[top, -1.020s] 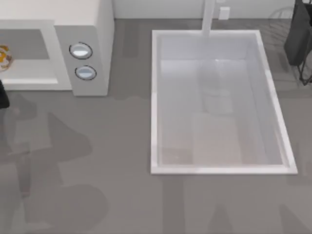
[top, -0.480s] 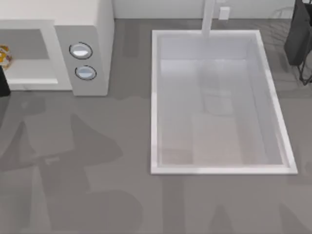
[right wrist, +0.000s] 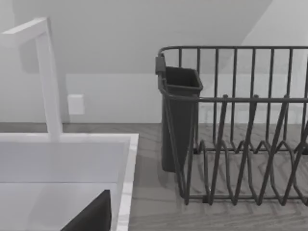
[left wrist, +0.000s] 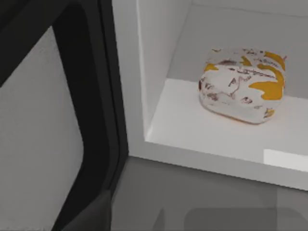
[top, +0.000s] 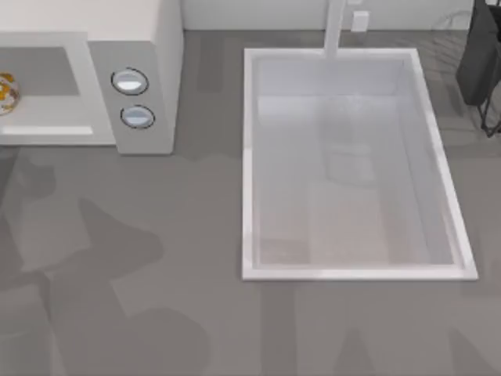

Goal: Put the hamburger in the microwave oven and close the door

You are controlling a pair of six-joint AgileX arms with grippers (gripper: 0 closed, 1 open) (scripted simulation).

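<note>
Gone from the top view's left edge is the dark shape of my left arm, which stood just before the microwave oven [top: 94, 78] a second ago; only shadows lie on the table [top: 156, 235] there now. The hamburger [left wrist: 243, 84] sits on the white floor of the oven's cavity, apart from the side wall and set back from the front lip; in the top view a sliver of it [top: 6, 90] peeps out at the left edge. The cavity stands open toward the table, with the two round knobs [top: 130, 81] on the panel to its right. A dark-framed panel with a greyish face [left wrist: 43, 134] fills one side of the left wrist view, beside the cavity's mouth; it may be the open door, though I cannot be sure from this angle. Whether my left pincer is released or clenched, I cannot tell.

Right of the oven lies the big white sink [top: 249, 157], its tap [right wrist: 48, 77] rising at the far rim. Beyond it a dark wire dish rack [right wrist: 240, 144] with a cutlery cup [right wrist: 179, 120] stands near the wall. My right arm [top: 479, 55] is out of the top view, facing the rack; its pincer's state I cannot tell either.
</note>
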